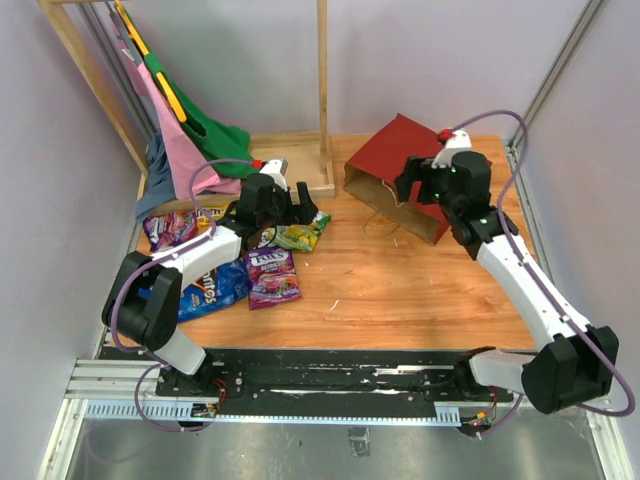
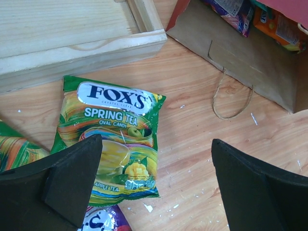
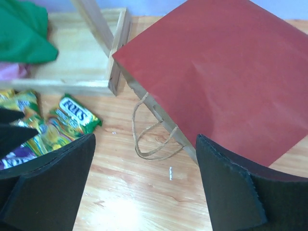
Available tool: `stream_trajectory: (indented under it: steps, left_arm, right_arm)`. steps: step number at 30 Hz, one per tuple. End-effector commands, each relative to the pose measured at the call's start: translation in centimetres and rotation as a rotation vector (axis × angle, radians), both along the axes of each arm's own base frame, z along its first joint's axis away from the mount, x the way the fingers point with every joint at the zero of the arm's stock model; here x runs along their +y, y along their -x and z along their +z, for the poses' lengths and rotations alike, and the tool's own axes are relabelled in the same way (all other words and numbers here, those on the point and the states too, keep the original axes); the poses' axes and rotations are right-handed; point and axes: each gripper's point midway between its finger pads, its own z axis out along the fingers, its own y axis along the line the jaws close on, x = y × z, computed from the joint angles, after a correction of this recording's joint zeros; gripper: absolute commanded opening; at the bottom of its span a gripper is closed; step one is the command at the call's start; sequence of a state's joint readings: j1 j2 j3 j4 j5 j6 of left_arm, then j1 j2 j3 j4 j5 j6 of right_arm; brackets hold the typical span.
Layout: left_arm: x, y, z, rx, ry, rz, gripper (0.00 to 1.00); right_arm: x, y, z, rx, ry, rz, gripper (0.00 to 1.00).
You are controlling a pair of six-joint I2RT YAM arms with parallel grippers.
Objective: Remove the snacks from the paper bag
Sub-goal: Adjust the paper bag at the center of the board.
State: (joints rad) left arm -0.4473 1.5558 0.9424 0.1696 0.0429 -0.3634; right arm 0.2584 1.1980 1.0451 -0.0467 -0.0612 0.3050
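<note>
The task is judged to be partly done. Several snacks are already laid out on the left half of the table: a blue Doritos bag (image 1: 205, 287) nearest the left arm's base, a purple packet (image 1: 272, 276) just right of it, a second purple packet (image 1: 170, 228) farther left, and a yellow-green Fox's packet (image 2: 113, 139) beyond them, close to a wooden frame (image 2: 72, 48). The paper bag (image 1: 385, 150) is seen lying on its side at the far right, with its mouth turned toward the left and one string handle (image 2: 233, 98) trailing on the table. At least two packets are still seen inside it, a purple one (image 2: 231, 12) and an orange one (image 2: 281, 26), so these are left to be taken out. The left gripper (image 2: 156, 140) is held spread wide and empty above the yellow-green packet, with the bag's mouth to its right and well apart. The right gripper (image 3: 145, 139) is also spread, with nothing between its fingers; it is poised above the bag's mouth edge and handle, its right finger over the red upper wall. Whether the bag is touched cannot be told.
</note>
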Motion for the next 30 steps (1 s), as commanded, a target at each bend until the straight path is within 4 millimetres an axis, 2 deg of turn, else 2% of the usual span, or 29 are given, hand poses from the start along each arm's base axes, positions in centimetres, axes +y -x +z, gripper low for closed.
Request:
stream_trajectory:
  steps: [1, 4, 7, 11, 18, 21, 25, 27, 29, 30]
  left_arm:
    - [-0.2, -0.4, 1.0, -0.03, 0.013, -0.007, 1.0]
    - [-0.1, -0.3, 1.2, -0.033, 0.014, -0.005, 1.0]
    - [-0.1, -0.3, 1.1, -0.031, 0.015, -0.007, 1.0]
    - [-0.3, -0.2, 1.1, -0.029, 0.017, -0.012, 1.0]
    - [-0.5, -0.3, 0.8, -0.021, 0.023, -0.024, 1.0]
    - [-0.6, -0.4, 0.7, -0.018, 0.025, -0.027, 1.0]
    - [-0.6, -0.4, 0.6, -0.017, 0.02, -0.026, 1.0]
    - [-0.4, -0.4, 0.6, -0.02, 0.009, -0.019, 1.0]
    - [-0.2, -0.5, 0.8, -0.024, 0.001, -0.013, 1.0]
    - [-0.1, -0.5, 0.8, -0.028, -0.004, -0.011, 1.0]
  right_arm:
    - [3.5, 0.7, -0.6, -0.007, 0.351, 0.215, 0.85]
    - [5.4, 0.8, -1.8, 0.041, 0.476, 0.294, 0.81]
    - [6.1, 0.6, -3.7, 0.116, 0.545, 0.32, 0.75]
    - [5.7, -0.3, -5.4, 0.164, 0.595, 0.275, 0.66]
    - [5.2, -1.9, -6.1, 0.153, 0.662, 0.217, 0.56]
    - [5.3, -2.3, -6.5, 0.161, 0.668, 0.215, 0.38]
    - [5.4, -2.6, -6.7, 0.158, 0.671, 0.207, 0.25]
    - [5.3, -2.8, -6.6, 0.154, 0.675, 0.2, 0.16]
    - [5.3, -2.9, -6.5, 0.154, 0.676, 0.198, 0.03]
    - [5.4, -2.9, -6.4, 0.152, 0.675, 0.201, 0.01]
